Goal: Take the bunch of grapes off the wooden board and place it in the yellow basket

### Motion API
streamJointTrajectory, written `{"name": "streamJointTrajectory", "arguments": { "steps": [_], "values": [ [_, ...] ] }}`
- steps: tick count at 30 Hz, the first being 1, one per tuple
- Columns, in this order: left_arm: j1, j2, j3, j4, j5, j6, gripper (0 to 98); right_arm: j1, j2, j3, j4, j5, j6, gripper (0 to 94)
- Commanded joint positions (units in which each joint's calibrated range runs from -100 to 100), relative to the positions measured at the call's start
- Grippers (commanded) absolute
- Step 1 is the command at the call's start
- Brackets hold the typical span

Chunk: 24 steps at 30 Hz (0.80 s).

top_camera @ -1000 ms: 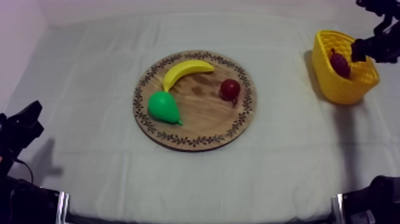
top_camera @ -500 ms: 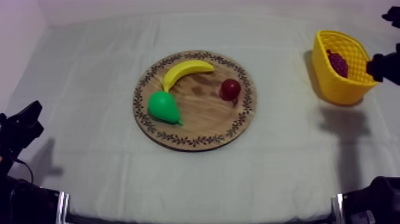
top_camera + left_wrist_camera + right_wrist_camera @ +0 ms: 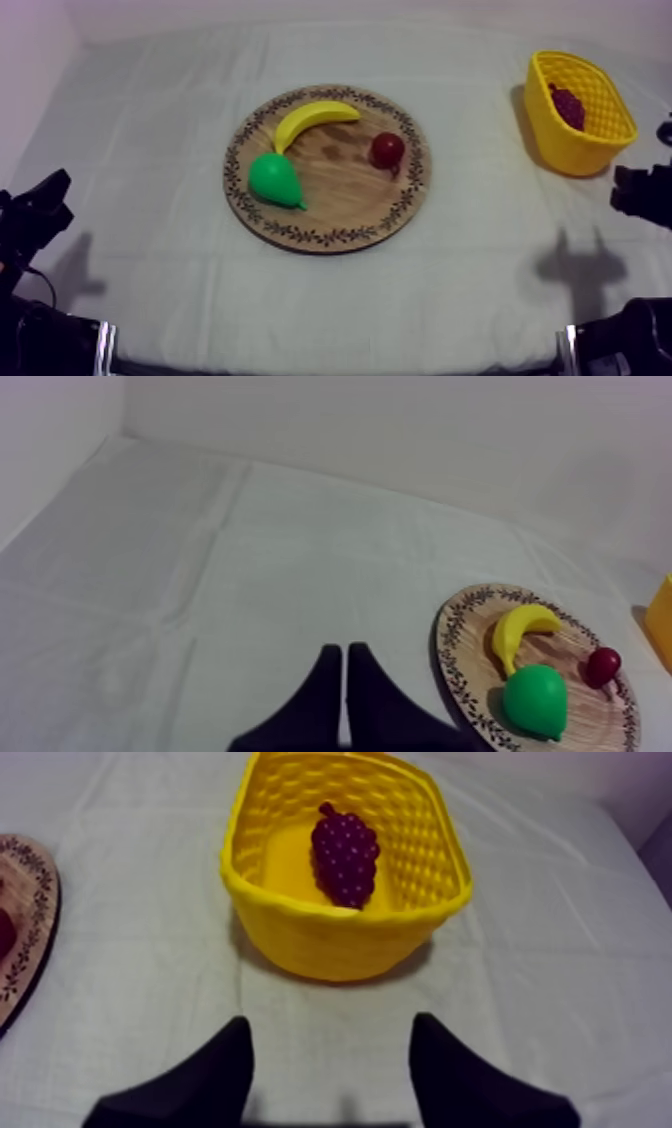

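Note:
The purple bunch of grapes (image 3: 567, 105) (image 3: 345, 854) lies inside the yellow basket (image 3: 586, 140) (image 3: 330, 942) at the table's far right. My right gripper (image 3: 640, 190) (image 3: 332, 1062) hovers on the near side of the basket, fingers (image 3: 225, 1067) wide apart and holding nothing. The round wooden board (image 3: 350, 215) (image 3: 465, 676) sits mid-table with a banana (image 3: 312, 120) (image 3: 522, 631), a green pear (image 3: 274, 180) (image 3: 535, 701) and a small red fruit (image 3: 386, 150) (image 3: 602, 666). My left gripper (image 3: 40, 210) (image 3: 345, 696) rests low at the left, its fingers together as a narrow wedge.
Grey-white cloth (image 3: 150, 130) covers the table, with open room left of the board and between the board and the basket. A pale wall (image 3: 400, 426) rises behind the far edge of the table.
My right gripper has drawn back from over the basket toward the near right edge of the table. The grapes stay in the basket. The left arm has not moved.

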Motion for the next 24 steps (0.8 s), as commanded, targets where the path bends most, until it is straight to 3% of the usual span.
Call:
{"name": "streamJointTrajectory", "arguments": {
  "steps": [1,6,9,12,24],
  "values": [
    [0.0,0.0,0.0,0.00,0.0,0.0,0.1,-0.1,-10.3,5.8,-0.6,-0.5,-0.1,36.7],
    [0.0,0.0,0.0,0.00,0.0,0.0,0.1,-0.3,-17.5,9.5,-3.2,-0.3,1.5,12.9],
    [0.0,0.0,0.0,0.00,0.0,0.0,0.1,-0.1,-19.8,10.2,-4.5,-0.6,1.2,4.6],
    [0.0,0.0,0.0,0.00,0.0,0.0,0.1,-0.1,-20.5,10.4,-5.3,-0.7,0.4,1.7],
    [0.0,0.0,0.0,0.00,0.0,0.0,0.1,-0.1,-20.9,10.5,-6.7,-0.4,5.5,0.3]
  ]
}}
